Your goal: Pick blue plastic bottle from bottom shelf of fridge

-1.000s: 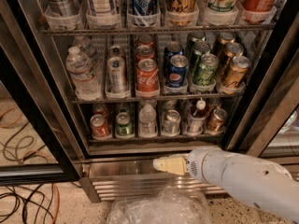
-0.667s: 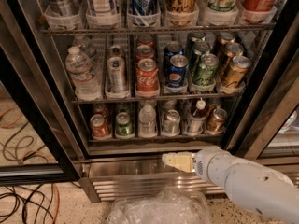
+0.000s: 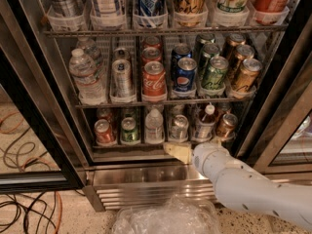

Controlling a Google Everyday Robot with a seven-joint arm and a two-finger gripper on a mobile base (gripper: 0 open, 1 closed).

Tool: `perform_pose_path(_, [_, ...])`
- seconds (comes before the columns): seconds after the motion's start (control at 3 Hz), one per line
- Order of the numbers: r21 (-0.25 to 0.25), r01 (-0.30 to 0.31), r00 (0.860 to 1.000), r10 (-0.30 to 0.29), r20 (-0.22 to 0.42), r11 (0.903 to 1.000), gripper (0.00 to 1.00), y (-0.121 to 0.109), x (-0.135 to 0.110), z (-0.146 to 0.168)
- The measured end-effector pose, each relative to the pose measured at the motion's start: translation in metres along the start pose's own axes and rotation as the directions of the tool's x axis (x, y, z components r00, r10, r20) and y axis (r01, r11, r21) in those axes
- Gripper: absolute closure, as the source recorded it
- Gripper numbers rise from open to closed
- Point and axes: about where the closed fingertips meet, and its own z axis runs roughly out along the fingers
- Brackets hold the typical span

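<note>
The fridge (image 3: 273,106) stands open in front of me. The blue plastic bottle (image 3: 206,122), with a white cap, brownish neck and pale label, stands upright on the bottom shelf (image 3: 141,153), second lane from the right. A silver can (image 3: 179,127) is on its left and a bronze can (image 3: 226,126) on its right. My gripper (image 3: 175,151), cream-tipped on a white arm (image 3: 243,184), sits at the shelf's front edge, just below the silver can. It is below and left of the bottle and not touching it.
A clear water bottle (image 3: 154,126), a green can (image 3: 129,129) and a red can (image 3: 104,131) fill the left lanes. The steel base grille (image 3: 146,195) is below. A crumpled clear plastic bag (image 3: 165,219) lies on the floor, with cables (image 3: 24,204) at left.
My gripper has moved forward from in front of the steel base to the front edge of the bottom shelf. Nothing in the fridge has moved.
</note>
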Motion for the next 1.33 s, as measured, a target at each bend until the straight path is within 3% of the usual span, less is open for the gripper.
perform_pose_path(0.33, [0.051,-0.006,0.991,0.0,0.131,0.9987,0.0,0.002,-0.019,0.022])
perform_pose_path(0.67, [0.066,-0.004,0.985,-0.007,0.171,0.9978,0.0,-0.003,-0.033,0.017])
perform_pose_path(1.0, [0.064,-0.003,0.986,-0.007,0.167,0.998,0.0,-0.002,-0.032,0.017])
perform_pose_path(1.33, [0.064,-0.042,0.983,0.029,0.183,0.9971,0.0,-0.003,-0.02,0.028])
